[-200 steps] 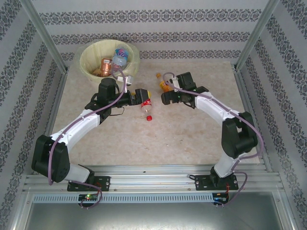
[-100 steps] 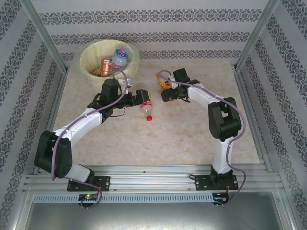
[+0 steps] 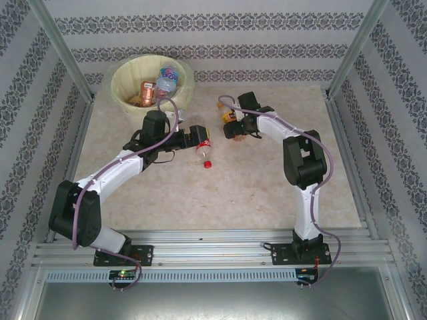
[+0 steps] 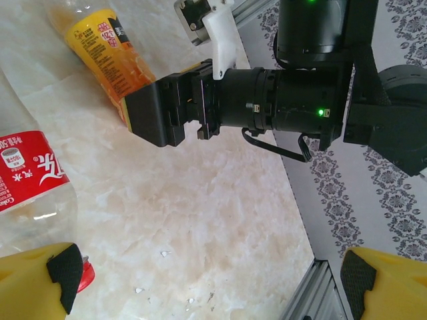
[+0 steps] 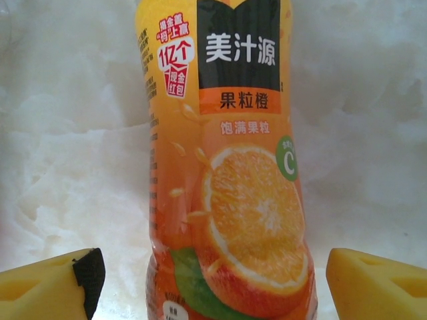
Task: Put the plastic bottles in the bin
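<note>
An orange-labelled juice bottle [image 5: 227,180] lies on the marble table between my right gripper's [image 5: 213,283] yellow fingers [image 5: 373,280], with a gap on each side; the gripper is open. From above, that bottle [image 3: 225,118] is at the table's centre back, the right gripper [image 3: 230,128] over it. My left gripper [image 4: 212,277] is open over bare table. A red-labelled bottle [image 4: 30,180] lies just outside its left finger [image 4: 63,270]. In the top view this bottle [image 3: 204,153] lies below the left gripper [image 3: 204,137]. The bin [image 3: 120,73] at the back left holds several bottles [image 3: 165,81].
Patterned walls and metal posts [image 3: 63,50] enclose the table. The two grippers face each other a short way apart, and the right gripper's black body [image 4: 153,110] shows in the left wrist view. An aluminium rail [image 3: 213,240] runs along the near edge.
The right arm folded up and lowered its gripper around the orange bottle, and its fingers narrowed a little. The left arm barely moved.
</note>
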Controlling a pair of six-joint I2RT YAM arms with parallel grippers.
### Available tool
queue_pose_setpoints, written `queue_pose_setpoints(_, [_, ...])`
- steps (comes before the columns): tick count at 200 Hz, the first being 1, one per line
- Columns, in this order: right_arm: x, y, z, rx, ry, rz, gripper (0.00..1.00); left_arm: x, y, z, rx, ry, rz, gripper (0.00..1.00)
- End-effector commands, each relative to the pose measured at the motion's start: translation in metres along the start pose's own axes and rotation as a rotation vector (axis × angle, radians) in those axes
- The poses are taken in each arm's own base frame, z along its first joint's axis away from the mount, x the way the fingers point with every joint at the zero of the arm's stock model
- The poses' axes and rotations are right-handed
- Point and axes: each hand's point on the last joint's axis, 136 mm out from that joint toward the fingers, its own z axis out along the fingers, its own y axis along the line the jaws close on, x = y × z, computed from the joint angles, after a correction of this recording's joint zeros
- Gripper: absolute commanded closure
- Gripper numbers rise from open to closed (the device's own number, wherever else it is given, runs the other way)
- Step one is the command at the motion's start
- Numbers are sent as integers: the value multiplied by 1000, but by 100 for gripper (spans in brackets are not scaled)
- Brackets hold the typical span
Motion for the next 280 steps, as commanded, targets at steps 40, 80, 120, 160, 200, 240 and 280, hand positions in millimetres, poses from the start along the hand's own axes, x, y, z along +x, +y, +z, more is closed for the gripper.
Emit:
queue_pose_setpoints(40, [11,1,14,8,90,10,23,-3,-16,5,62,21,-7,0])
queue_pose_setpoints(80, [9,1,11,19,86,11,34,-4,-18,4,66,21,-8,0])
queue_pose_setpoints(120, [4,11,-11,-12,41,15,39,-4,-18,4,68,22,-4,0])
queue_pose_setpoints(160, [10,29,-45,-95,-17,71,40,-3,-19,3,69,19,8,0])
queue_pose_setpoints(200, [31,51,-81,-211,-58,131,40,-5,-22,2,75,15,17,0])
queue_pose_setpoints(240, [55,83,-122,-392,-112,200,40,-2,-24,4,82,20,17,0])
queue_pose_setpoints(280, [75,116,-164,-540,-174,221,39,0,-32,5,109,25,21,0])
